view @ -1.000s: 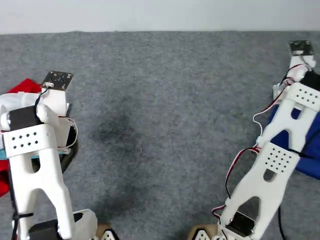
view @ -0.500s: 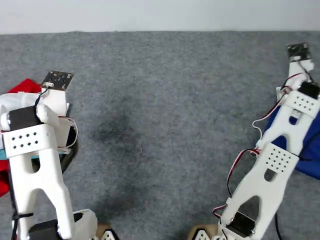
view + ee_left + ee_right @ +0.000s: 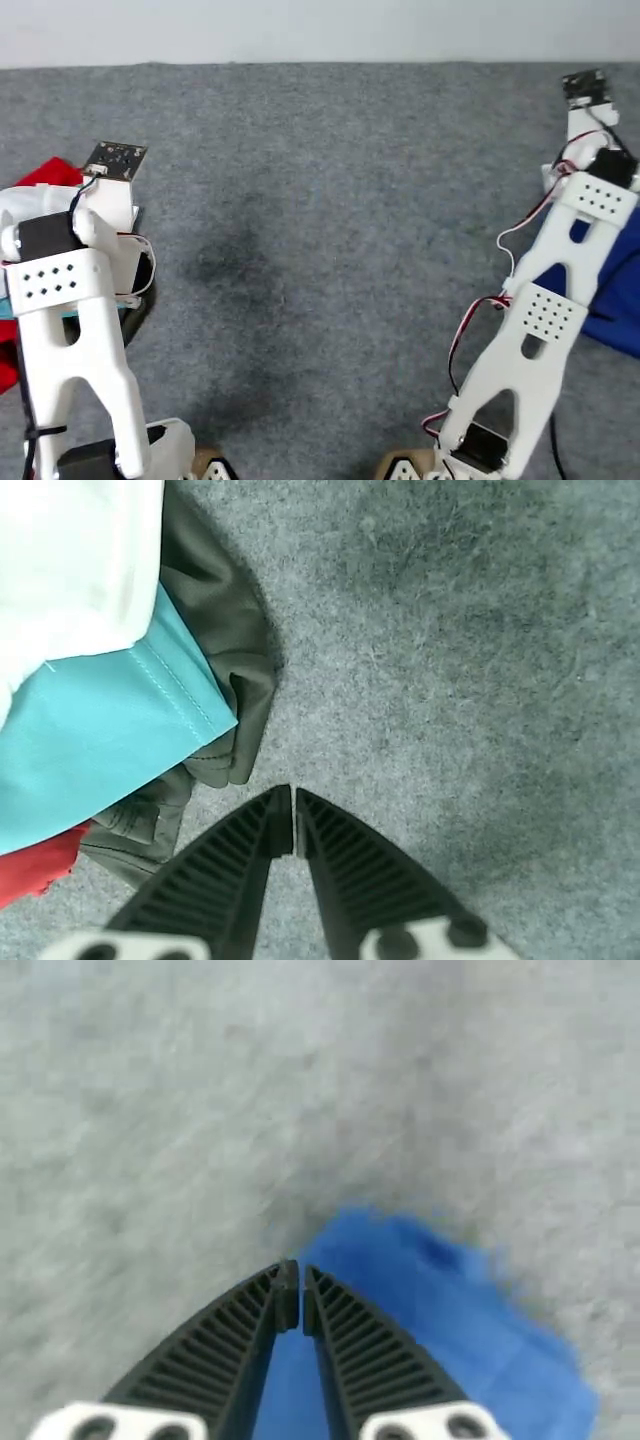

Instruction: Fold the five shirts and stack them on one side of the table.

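Fingers of the left gripper [image 3: 294,818] meet on nothing above grey carpet [image 3: 470,660], piled shirts [image 3: 95,735] just beside their tips; the right gripper [image 3: 294,1298] is closed too, tips at the edge of the blue shirt [image 3: 445,1335].

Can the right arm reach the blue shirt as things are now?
Probably yes: the right gripper, jaws shut, sits at the edge of the blue shirt, nothing between them; it must open first.

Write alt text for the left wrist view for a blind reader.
The left gripper, shut and empty, hangs over the grey table surface beside piled shirts: a white shirt on top, a teal shirt under it, then a dark olive shirt and a red shirt.
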Controlling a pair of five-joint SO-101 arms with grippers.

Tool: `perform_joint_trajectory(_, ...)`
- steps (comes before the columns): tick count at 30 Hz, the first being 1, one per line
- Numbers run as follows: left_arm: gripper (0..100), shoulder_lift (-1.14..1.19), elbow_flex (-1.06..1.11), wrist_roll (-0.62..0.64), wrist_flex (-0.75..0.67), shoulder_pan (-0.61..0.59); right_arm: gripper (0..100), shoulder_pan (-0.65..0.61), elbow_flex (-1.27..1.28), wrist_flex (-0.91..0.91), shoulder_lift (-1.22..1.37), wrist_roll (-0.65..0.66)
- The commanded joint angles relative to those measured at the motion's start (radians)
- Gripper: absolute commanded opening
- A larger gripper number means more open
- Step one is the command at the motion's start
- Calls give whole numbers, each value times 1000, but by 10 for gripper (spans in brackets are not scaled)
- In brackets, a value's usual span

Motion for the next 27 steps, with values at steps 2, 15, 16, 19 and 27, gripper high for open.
perform_joint_trajectory(2,14,-31,-7,-5,-11,-6,15,-48,-55,211,-99,3)
perform_joint_trajectory(15,161,-28,-263,-78,15,-103,19,-31,476,259,-521,-143)
perform_joint_trajectory(16,197,-21,-288,-92,-2,-141,19,-33,572,257,-587,-143)
perform_joint_trajectory(19,222,31,-375,-157,-14,-241,19,-39,844,254,-762,-144)
perform_joint_trajectory(27,225,256,-615,-318,-20,-408,19,-33,1330,252,-1073,-144)
